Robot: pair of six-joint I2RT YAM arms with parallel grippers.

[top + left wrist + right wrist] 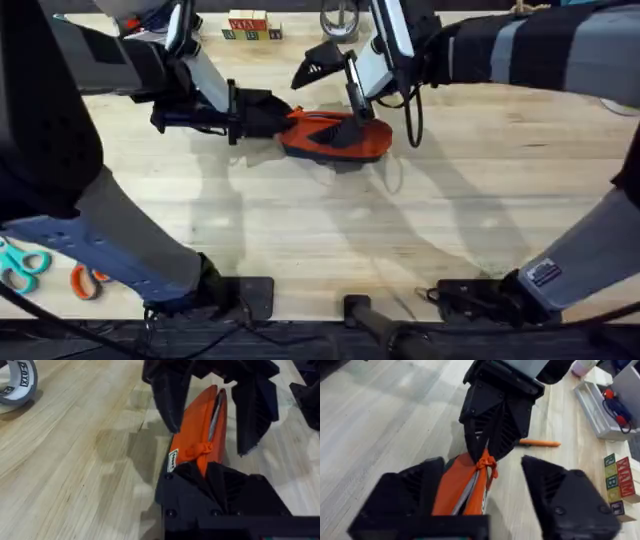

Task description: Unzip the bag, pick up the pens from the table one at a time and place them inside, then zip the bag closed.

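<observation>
While the worktop (300, 230) carries the bag (335, 138) in its middle, my left tool (262, 115) is closed on one end of it. My right tool (352, 120) hangs open over the zipper, so I judge unzipping is done; an orange pen (540, 443) waits nearby.

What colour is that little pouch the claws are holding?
Orange; the bag shows best in the left wrist view.

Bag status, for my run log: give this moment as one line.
phase: bag handling | left gripper: shut on bag end | right gripper: open, straddling bag | pen: on table
</observation>
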